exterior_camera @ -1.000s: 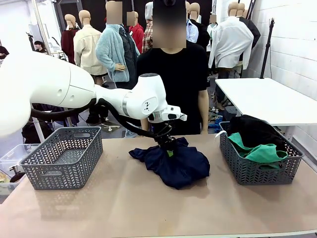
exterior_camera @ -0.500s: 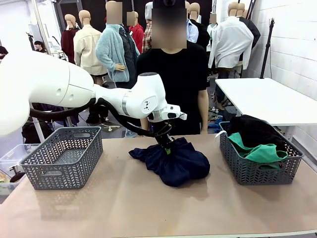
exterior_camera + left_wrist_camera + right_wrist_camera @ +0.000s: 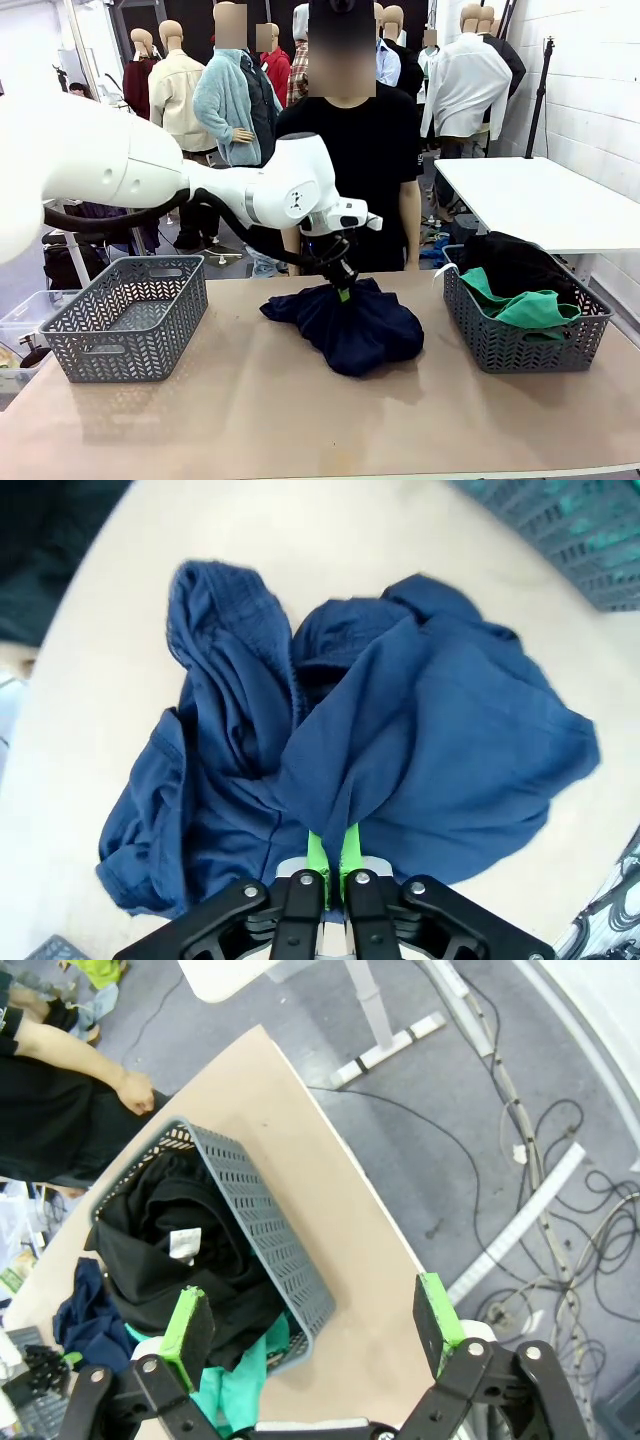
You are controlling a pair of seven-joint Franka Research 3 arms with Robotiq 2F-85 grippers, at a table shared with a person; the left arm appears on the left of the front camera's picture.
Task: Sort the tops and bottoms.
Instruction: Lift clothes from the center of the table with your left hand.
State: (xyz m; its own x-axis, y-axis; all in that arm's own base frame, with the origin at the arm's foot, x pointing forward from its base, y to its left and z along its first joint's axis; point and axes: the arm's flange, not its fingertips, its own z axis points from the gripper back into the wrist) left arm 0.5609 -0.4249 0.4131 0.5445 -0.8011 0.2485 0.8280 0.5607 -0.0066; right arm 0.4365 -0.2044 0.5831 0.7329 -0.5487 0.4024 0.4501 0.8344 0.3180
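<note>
At your far left, an empty grey basket (image 3: 128, 315) stands on the tan table (image 3: 250, 420). The left arm reaches from that side to the middle. There the left fingers (image 3: 343, 293) point down into the navy garment (image 3: 350, 325), which lies crumpled near the far edge in front of the person (image 3: 350, 170).

From the front you cannot read the grip. The left wrist view settles it: the left fingers (image 3: 316, 848) are clenched on a raised fold of the navy garment (image 3: 400, 730), with the cloth drawn up into a peak between the green pads. That view also shows a gathered band at the upper left. It may be a waistband, but the bunching makes this uncertain.

Further right, the second grey basket (image 3: 520, 340) holds the teal-green bottoms (image 3: 530, 308) at the front, under a black garment (image 3: 515, 262).

The right wrist view looks down on that basket (image 3: 250, 1230) from above. It shows a white label (image 3: 183, 1245) on the black garment (image 3: 190, 1210), the bottoms (image 3: 235, 1390) at the lower edge, and the person's hand (image 3: 130, 1088) beyond the table. The right fingers (image 3: 190, 1322) are spread wide and hold nothing.

Past the table's corner lies grey floor (image 3: 500, 1110) strewn with cables. A white table (image 3: 540, 200) stands at the back right.
</note>
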